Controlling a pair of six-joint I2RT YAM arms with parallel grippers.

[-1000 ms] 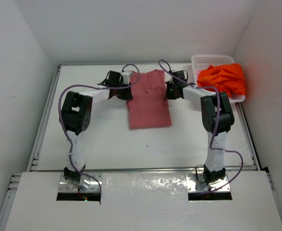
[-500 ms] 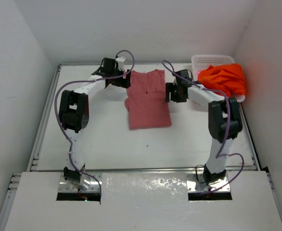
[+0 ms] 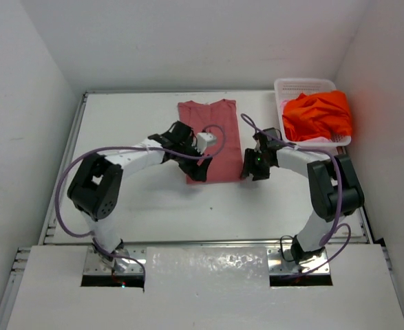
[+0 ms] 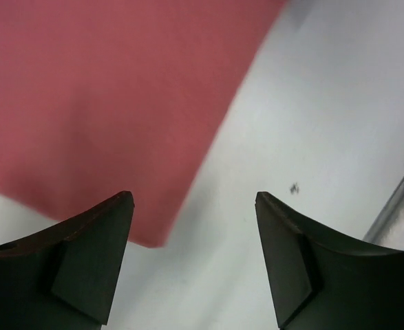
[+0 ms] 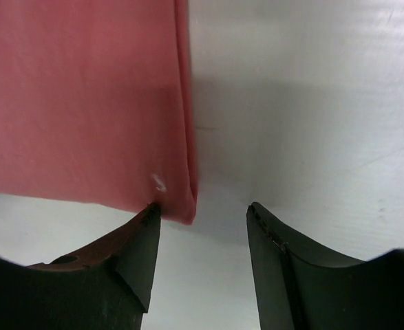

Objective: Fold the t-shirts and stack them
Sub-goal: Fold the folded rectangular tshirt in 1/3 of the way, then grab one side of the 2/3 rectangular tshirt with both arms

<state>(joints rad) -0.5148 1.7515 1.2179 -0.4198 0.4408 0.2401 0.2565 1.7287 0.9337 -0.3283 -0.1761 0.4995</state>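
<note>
Rose-red t-shirt (image 3: pixel 215 120): left claw (image 4: pixel 195 206), right claw (image 5: pixel 202 213) newly at hem

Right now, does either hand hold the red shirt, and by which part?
Nothing is held. The left hand and the right hand are both open at the near corners of the rose-red shirt.

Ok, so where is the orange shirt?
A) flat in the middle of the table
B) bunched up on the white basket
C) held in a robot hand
B: the orange shirt sits bunched on the white basket at the far right, while the rose-red shirt lies flat mid-table.
</note>
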